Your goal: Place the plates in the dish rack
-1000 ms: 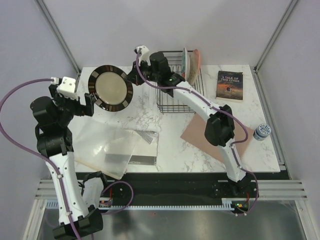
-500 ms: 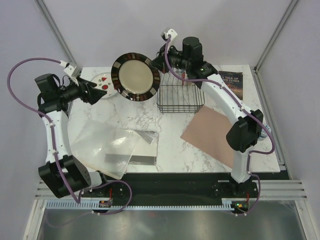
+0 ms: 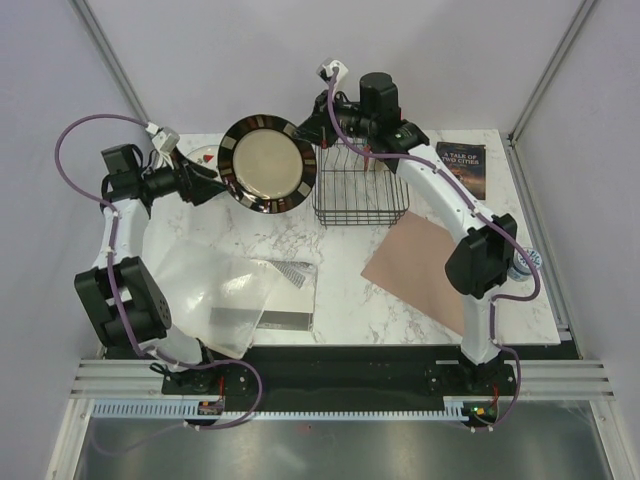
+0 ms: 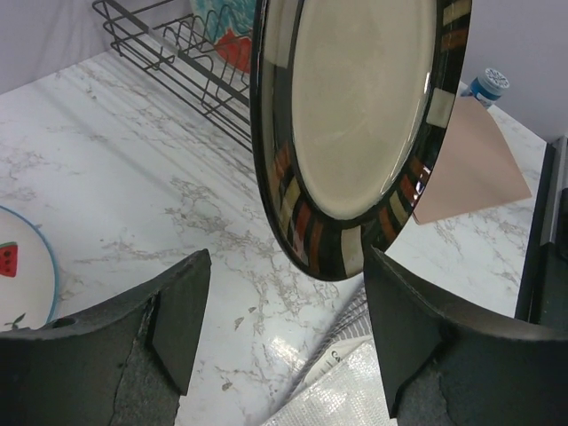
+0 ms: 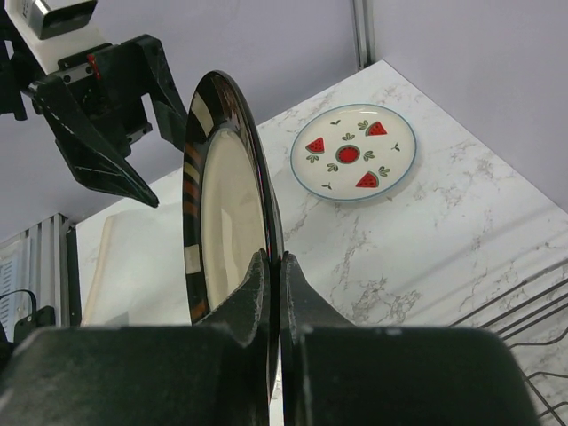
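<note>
We hold the brown-rimmed plate (image 3: 267, 163) by its rim in the right gripper (image 5: 271, 266), whose fingers are pressed in to the thickness of that edge. The plate hangs on edge in the air just left of the dish rack (image 3: 362, 190). We judge this pose deliberate: a plate already upright can drop between the divider prongs without being turned again. The left gripper (image 3: 205, 182) is further left of the rack, beyond the plate. Its fingers are spread wide and carry nothing, and they face the plate's lower rim without touching it. The white plate (image 5: 352, 153) with its red fruit marks lies flat on the table (image 3: 280, 235), further left of the rack again, not yet loaded. A red-and-teal plate (image 4: 226, 35) stands on edge inside the rack. We cannot make out the fourth plate. The next move, we think, is to hand the held plate over to the left gripper. The grip on the rim is narrow, so the plate could swing.
</note>
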